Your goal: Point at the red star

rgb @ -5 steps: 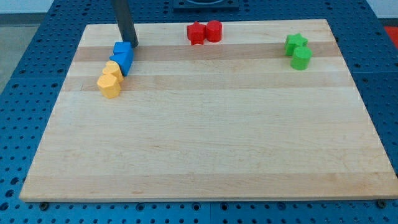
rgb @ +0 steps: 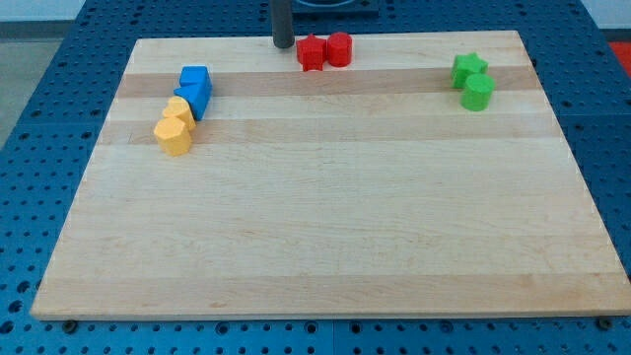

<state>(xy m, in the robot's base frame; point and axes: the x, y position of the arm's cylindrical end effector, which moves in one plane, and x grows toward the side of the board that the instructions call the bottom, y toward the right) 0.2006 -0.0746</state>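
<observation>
The red star [rgb: 311, 53] lies near the view's top edge of the wooden board [rgb: 325, 227], touching a red cylinder-like block [rgb: 339, 48] on its right. My tip [rgb: 283, 44] stands on the board just left of the red star, a small gap apart from it. The rod rises out of the view's top.
Two blue blocks [rgb: 194, 89] and two yellow blocks [rgb: 175, 126] sit in a diagonal row at the upper left. A green star [rgb: 469, 67] and a green cylinder [rgb: 478, 93] sit at the upper right. Blue pegboard table surrounds the board.
My tip has moved right along the top edge, from beside the blue blocks to just left of the red star. No block has moved.
</observation>
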